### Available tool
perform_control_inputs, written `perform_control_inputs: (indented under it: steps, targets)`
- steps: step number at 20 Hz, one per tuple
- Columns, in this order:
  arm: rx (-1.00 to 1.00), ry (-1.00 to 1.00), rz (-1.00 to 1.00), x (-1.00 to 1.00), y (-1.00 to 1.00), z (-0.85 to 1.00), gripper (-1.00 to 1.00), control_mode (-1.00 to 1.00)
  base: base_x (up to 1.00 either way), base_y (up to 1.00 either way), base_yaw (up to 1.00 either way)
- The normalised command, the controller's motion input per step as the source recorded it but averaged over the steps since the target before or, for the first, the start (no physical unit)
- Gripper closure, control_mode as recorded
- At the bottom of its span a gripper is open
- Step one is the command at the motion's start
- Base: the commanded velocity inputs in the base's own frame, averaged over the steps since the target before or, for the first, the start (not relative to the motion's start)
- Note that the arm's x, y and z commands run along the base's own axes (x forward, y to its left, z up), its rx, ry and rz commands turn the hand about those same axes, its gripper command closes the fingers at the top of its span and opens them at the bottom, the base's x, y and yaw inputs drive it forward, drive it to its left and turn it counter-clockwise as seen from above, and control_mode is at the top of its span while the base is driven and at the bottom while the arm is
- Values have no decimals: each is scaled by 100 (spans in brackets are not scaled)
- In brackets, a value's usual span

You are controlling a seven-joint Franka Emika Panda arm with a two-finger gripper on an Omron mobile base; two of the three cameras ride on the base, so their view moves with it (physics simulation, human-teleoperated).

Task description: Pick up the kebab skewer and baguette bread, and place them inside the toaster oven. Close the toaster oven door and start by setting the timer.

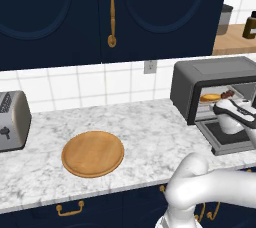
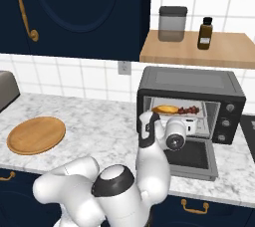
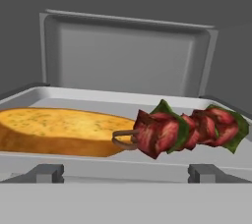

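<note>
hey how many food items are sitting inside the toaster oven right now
2. The baguette bread lies on the left of the tray inside the toaster oven; the kebab skewer lies beside it on the right. Nothing more shows there, though the tray's back is partly hidden.

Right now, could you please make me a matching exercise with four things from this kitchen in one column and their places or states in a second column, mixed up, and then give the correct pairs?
Column one:
1. baguette bread
2. toaster oven door
3. wooden plate
4. brown bottle

Column two:
A. dropped open, lying flat in front of the toaster oven
B. on the wooden shelf above the toaster oven
C. on the tray inside the toaster oven, beside the kebab skewer
D. on the marble counter, with nothing on it

Right pairs: 1-C, 2-A, 3-D, 4-B.
</note>
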Motion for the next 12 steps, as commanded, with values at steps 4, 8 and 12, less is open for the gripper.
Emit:
perform_control_inputs:
  steps: [4,8,12]
  targets:
    - [0,0,0,20,0,0,-100,-100,0,0,0]
    - [0,0,0,23,0,0,-100,-100,0,0,0]
    - [0,0,0,19,0,0,-100,-100,0,0,0]
